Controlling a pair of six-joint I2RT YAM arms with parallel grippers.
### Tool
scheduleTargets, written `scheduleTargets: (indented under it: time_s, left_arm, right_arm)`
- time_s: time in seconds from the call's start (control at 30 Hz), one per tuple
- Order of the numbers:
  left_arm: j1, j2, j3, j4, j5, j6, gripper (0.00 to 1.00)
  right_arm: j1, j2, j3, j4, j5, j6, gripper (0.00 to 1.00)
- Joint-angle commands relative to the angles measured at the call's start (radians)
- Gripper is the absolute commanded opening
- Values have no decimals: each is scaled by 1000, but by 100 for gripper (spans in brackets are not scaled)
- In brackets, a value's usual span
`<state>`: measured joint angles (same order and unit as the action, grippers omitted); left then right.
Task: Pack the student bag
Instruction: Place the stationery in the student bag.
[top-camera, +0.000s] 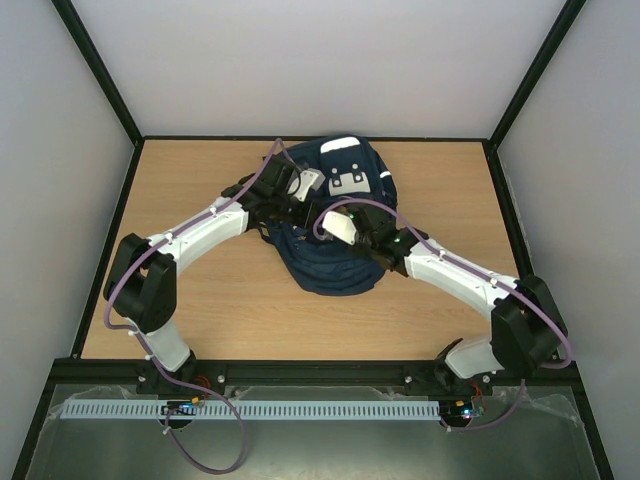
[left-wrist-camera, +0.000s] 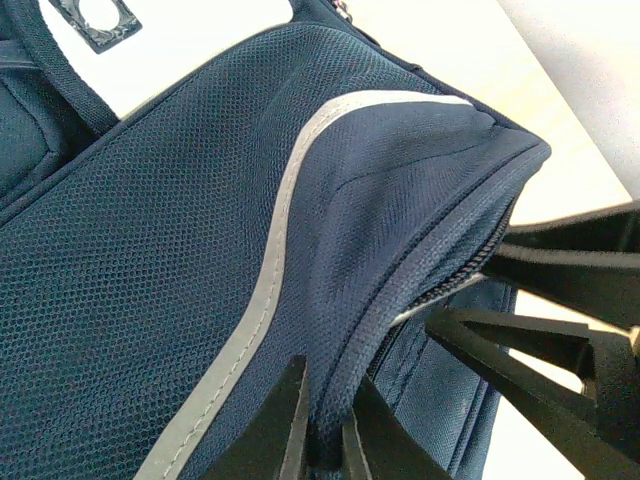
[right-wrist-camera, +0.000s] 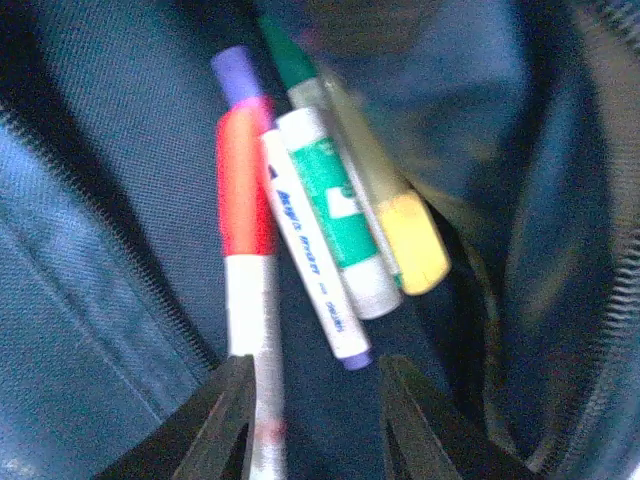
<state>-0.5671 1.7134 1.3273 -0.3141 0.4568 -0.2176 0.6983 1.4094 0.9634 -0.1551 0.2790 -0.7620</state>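
The student bag (top-camera: 333, 270), a navy backpack, lies on the wooden surface (top-camera: 200, 320) at its middle and towards the far edge, with its grey-white patch (top-camera: 348, 181) facing up. Both arms reach in over it from the near edge. The left hand (left-wrist-camera: 326, 405) is at the bag's left side, its fingers (left-wrist-camera: 283, 425) drawn together and pinching a fold of the navy fabric just beside the zipper (left-wrist-camera: 440, 282); a pale grey stripe (left-wrist-camera: 280, 220) curves across the panel above the pinch. The right hand (right-wrist-camera: 318, 385) sits in the bag's mouth with its fingers apart and nothing clamped between them. Just beyond it, inside the bag, four pens lie bunched side by side: a red-and-white marker (right-wrist-camera: 245, 210) with a purple cap, a white marker (right-wrist-camera: 312, 262) with blue lettering, a green-labelled marker (right-wrist-camera: 336, 200) and a yellow highlighter (right-wrist-camera: 412, 245). The lower end of the red-and-white marker runs just beside one of the right hand's fingers; whether they touch is unclear.
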Motion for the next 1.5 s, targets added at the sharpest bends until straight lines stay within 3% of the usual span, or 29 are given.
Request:
scheduleTargets:
  time_s: [0.0,0.17,0.3,0.43,0.8,1.03,1.1,1.27,1.47]
  left_arm:
    - [13,-17,38,30,16,-18,7]
    - [16,-20,38,29,13,-19,7]
    - [21,-15,36,29,9,-19,7]
    - [21,-14,38,29,13,-23,7]
    - [21,-31,37,27,0,-19,7]
    - [22,-37,38,29,9,-22,7]
    - [21,-39,39,29,11,-23,7]
    - [21,-43,36,30,12,-24,7]
    - [21,-49,36,32,10,-24,7]
  right_arm:
    - [13,-31,-14,119,74,28,39]
    - [1,-150,-95,158,25,48,44]
    - [-45,-194,-82,73,-76,106,47]
    - [-81,-198,-110,6,-197,135,50]
    - [-115,-132,-113,-48,-257,160,46]
    - [-115,-21,-79,-12,-137,184,43]
    - [-114,12,-57,36,-58,201,37]
    - [-112,44,-39,221,142,231,35]
    - [-105,15,-56,274,162,254,48]
